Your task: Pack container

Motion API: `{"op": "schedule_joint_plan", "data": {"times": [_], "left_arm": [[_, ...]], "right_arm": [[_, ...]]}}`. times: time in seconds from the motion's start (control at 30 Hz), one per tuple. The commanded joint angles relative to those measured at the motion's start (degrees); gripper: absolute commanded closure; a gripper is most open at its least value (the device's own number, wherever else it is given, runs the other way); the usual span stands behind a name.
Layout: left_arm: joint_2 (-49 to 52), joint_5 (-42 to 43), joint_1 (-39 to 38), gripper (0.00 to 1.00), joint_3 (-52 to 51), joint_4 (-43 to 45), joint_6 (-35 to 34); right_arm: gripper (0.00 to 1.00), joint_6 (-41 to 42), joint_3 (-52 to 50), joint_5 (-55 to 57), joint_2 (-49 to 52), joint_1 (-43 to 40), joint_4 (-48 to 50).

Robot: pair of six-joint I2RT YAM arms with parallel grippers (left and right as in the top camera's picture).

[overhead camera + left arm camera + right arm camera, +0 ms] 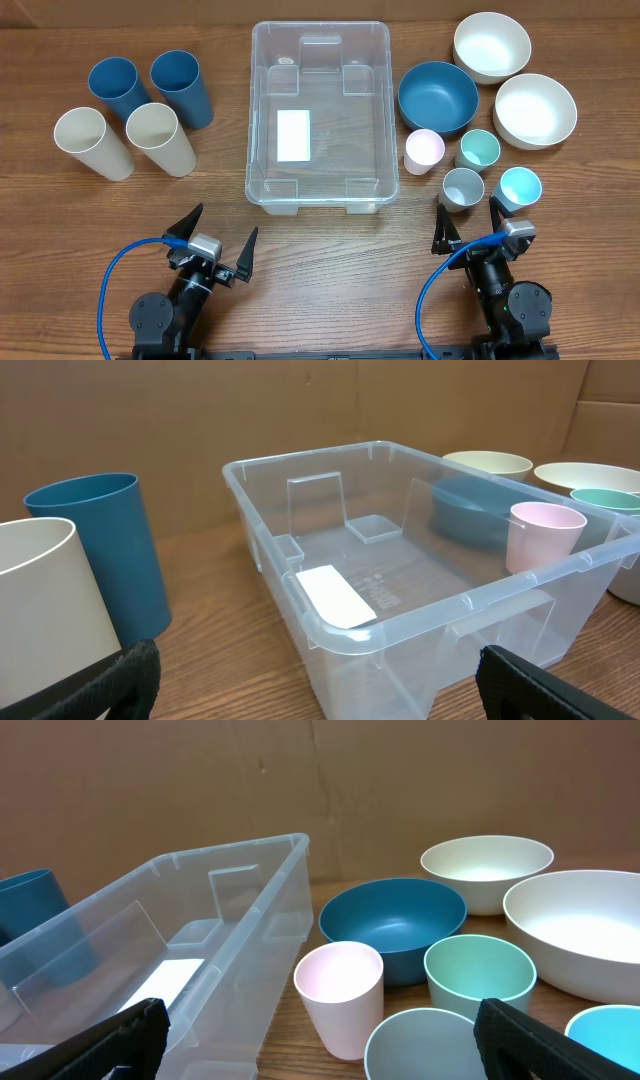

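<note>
Two pincers of mine, the left gripper [222,226] and the right gripper [468,218], sit at the near edge of the table [330,280], each spread wide and holding nothing. The container [340,110] stands mid-table, beyond and between them, its white label [293,135] on the bottom. Tall cups [155,135] stand to its left, bowls [438,95] and small cups [424,150] to its right.

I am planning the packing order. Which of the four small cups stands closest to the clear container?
The pink cup, right beside the container wall; the green cup, grey cup and light blue cup stand farther away.
</note>
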Motion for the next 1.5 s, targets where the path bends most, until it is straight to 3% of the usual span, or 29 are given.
{"op": "schedule_joint_plan", "data": {"times": [0.0,0.5,0.7,0.87,1.17,1.27,1.47], "left_arm": [[-0.5,0.9,0.4,0.00,-0.2,0.0,-0.2],[-0.5,0.8,0.4,0.00,-0.2,0.0,-0.2],[-0.5,0.9,0.4,0.00,-0.2,0.0,-0.2],[-0.5,0.9,0.4,0.00,-0.2,0.0,-0.2],[-0.5,0.8,0.4,0.00,-0.2,0.0,-0.2],[-0.5,0.9,0.4,0.00,-0.2,0.0,-0.2],[-0.5,0.9,0.4,0.00,-0.2,0.0,-0.2]], "right_arm": [[0.00,0.0,-0.6,-0.2,-0.6,-0.2,0.4],[0.00,1.6,-0.5,-0.6,-0.6,-0.2,0.4],[0.00,4.1,12.5,-0.6,1.7,-0.2,-13.9],[0.00,4.1,35.2,-0.6,18.6,-0.2,-26.1],[0.00,-6.9,85.6,-0.8,67.3,-0.2,-53.7],[0.00,-6.9,91.0,-1.5,76.4,-0.2,-54.5],[0.00,-5.2,90.9,1.7,89.0,-0.5,-45.2]]}}
